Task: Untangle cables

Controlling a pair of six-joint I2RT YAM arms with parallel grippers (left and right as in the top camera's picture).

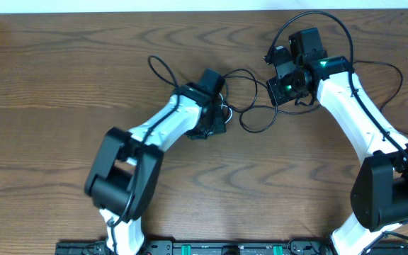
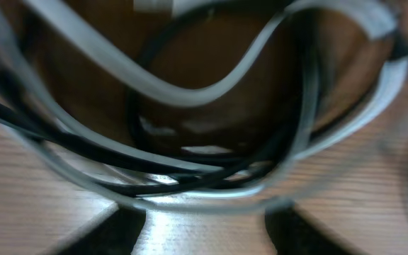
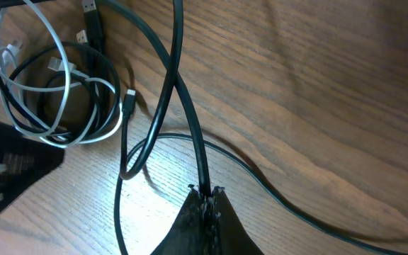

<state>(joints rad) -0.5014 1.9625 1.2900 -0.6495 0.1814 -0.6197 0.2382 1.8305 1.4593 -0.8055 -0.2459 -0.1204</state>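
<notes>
Left gripper [image 2: 205, 225] stands with its fingers apart and the cables [image 3: 55, 92] strung right across the gap at the tips. The wrist view is too blurred to tell whether the jaws press on any strand. Right gripper [image 3: 205, 193] is clamped together on one black cord [image 3: 198, 152], pinched at the very tips.

These cables look light, thin and limp. They will likely sag, drag and snag rather than hold a shape, and their smooth jackets may slip through a loose pinch. My judgement is that a single strand, taken a little way off the knot or just behind a plug [image 3: 129, 99], gives the best hold; grabbing the whole bundle would probably only tighten it. A gentle pull seems wise — the plug ends could catch in a loop.

At the left gripper the white cord [image 2: 190, 95] curves just beyond the fingertips, with black strands crossing nearer the tips, all close in. From the right gripper the held cord runs ahead and off to the left toward the rest of the cables, which lie near that gripper but apart from it — on the table [image 3: 317, 85].
</notes>
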